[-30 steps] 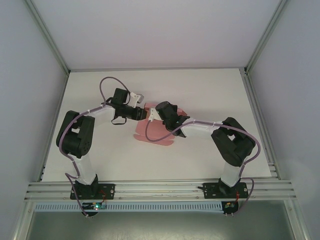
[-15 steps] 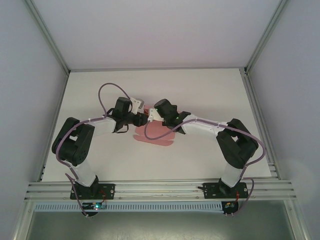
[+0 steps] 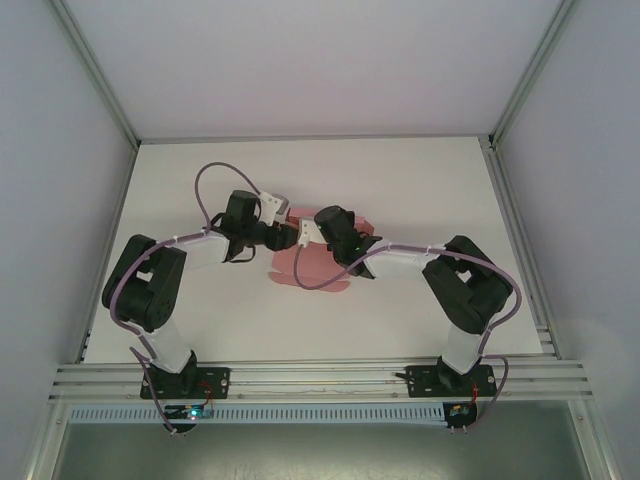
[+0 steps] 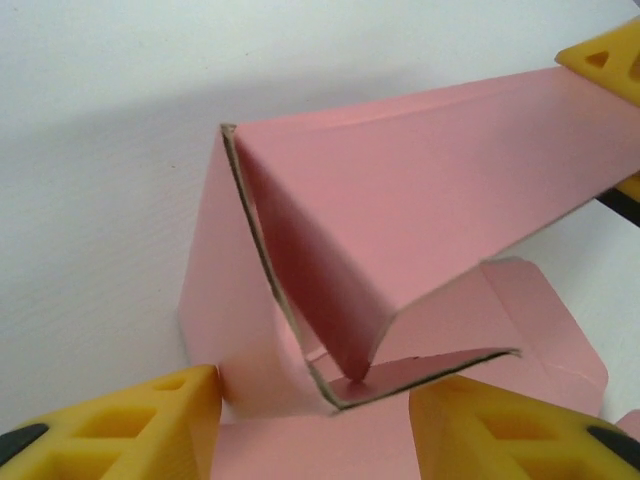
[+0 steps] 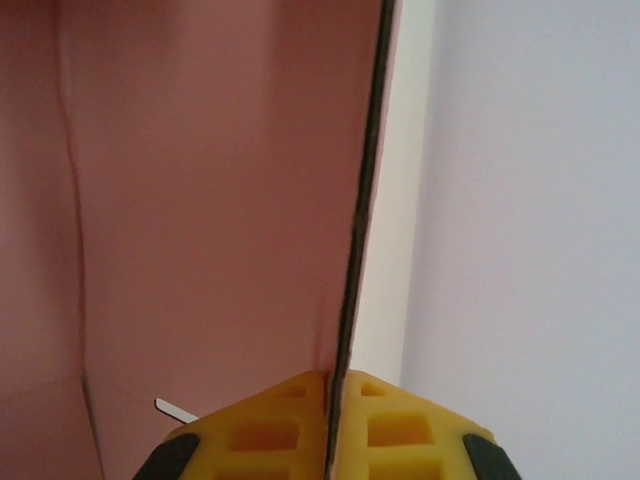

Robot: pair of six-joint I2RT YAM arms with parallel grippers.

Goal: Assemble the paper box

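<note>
Desk (image 3: 420, 190): white, carries the work. Paper box (image 3: 305, 268): pink, mid-desk between both arms, half-formed, several panels raised, flaps lying flat. Right tool (image 5: 330, 412): I see it clamped on raised panel's edge. Left tool (image 4: 315, 405): fingers apart, straddling folded corner, no grip. Risk, my judgement: lone thin-edge pinch slips or creases cardboard; panel drops, fold lost.

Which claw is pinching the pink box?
The right gripper: its yellow fingers are shut on a wall of the box. The left gripper has its fingers apart.
</note>
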